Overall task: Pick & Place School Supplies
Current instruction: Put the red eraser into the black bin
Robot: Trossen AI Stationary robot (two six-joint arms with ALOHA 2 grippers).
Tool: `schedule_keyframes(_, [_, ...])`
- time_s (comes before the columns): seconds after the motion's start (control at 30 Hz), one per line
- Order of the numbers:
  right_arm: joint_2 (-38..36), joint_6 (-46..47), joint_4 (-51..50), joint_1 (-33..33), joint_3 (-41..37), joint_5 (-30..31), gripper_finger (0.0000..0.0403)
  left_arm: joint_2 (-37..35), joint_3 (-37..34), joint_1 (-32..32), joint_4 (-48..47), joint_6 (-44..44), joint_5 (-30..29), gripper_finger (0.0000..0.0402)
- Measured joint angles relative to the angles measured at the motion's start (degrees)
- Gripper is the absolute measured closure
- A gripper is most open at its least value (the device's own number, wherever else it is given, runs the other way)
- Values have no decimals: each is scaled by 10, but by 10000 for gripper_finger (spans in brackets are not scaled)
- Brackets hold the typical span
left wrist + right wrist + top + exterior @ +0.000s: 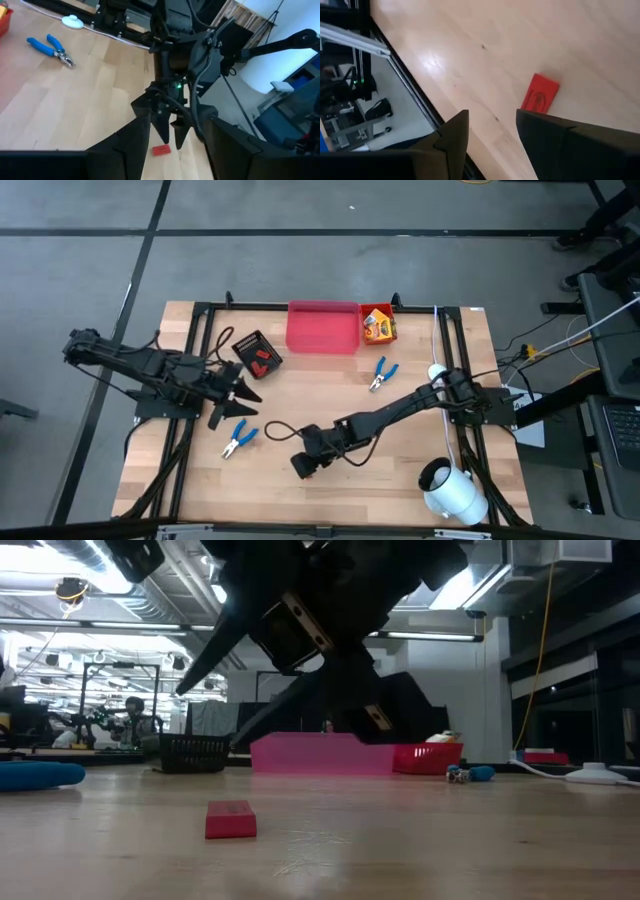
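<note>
A small red rectangular piece lies flat on the wood near the table's front edge (540, 94) (230, 820) (161, 149). My right gripper (492, 131) (301, 466) hovers open just above it, fingers pointing down, and hides it from the high view. My left gripper (236, 404) (175, 150) waits open at the table's left, pointing right. One pair of blue-handled pliers (238, 438) lies just in front of it, and another (381, 373) lies right of centre. Crayon boxes (378, 328) sit in the orange bin. More red pieces (261, 360) lie in the black bin.
The pink bin (323, 327), orange bin (377, 308) and black mesh bin (247, 343) stand along the far edge. A large white cylinder (452, 492) lies at the near right corner. A white cable (440, 350) runs down the right side. People show in the room behind.
</note>
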Motion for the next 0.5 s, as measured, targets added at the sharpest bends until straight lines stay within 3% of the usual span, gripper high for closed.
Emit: schedule_keyframes(0.5, [28,-2,0,0,1,-18,234,-35,0,-5,-2,5,-25,217])
